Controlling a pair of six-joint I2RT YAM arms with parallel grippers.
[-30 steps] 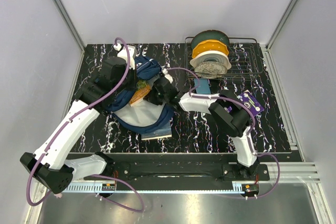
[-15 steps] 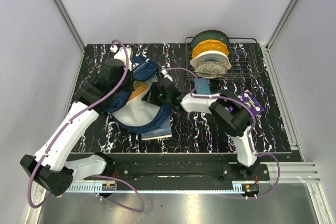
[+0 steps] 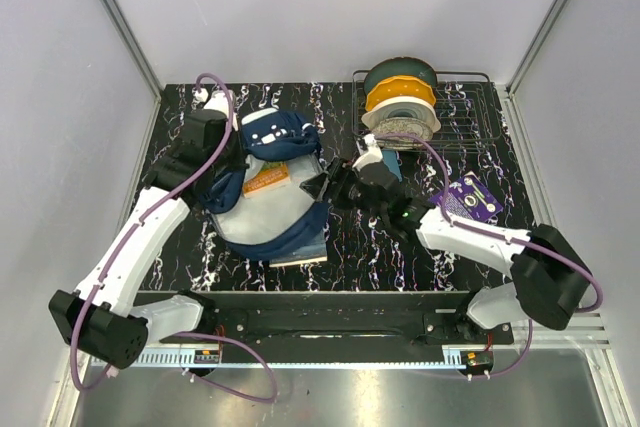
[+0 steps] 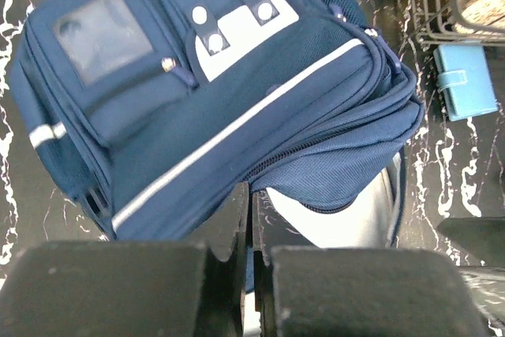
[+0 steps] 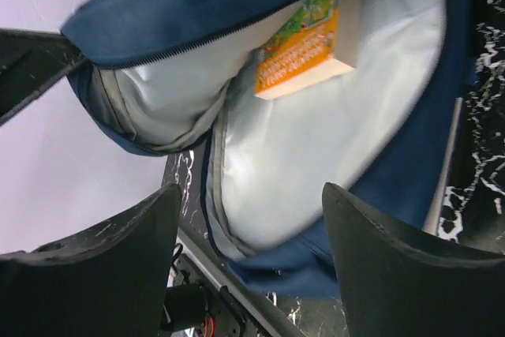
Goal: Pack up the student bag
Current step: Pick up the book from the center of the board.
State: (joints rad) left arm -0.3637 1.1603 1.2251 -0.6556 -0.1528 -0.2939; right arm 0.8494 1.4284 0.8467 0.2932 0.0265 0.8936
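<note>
The student bag [image 3: 272, 133] is pinched at its flap by the closed left gripper [image 4: 251, 199]. The right gripper [image 5: 251, 195] is spread open, empty, facing an orange book [image 5: 304, 57] inside.

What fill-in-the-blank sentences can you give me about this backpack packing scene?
1. Inside the open student bag lies an ___ book.
2. The left claw is ___ on the bag's upper flap.
3. The right claw has its jaws ___, holding nothing.
4. The small pouch beside the wire rack is light ___.
Missing words: orange; shut; open; blue.
</note>
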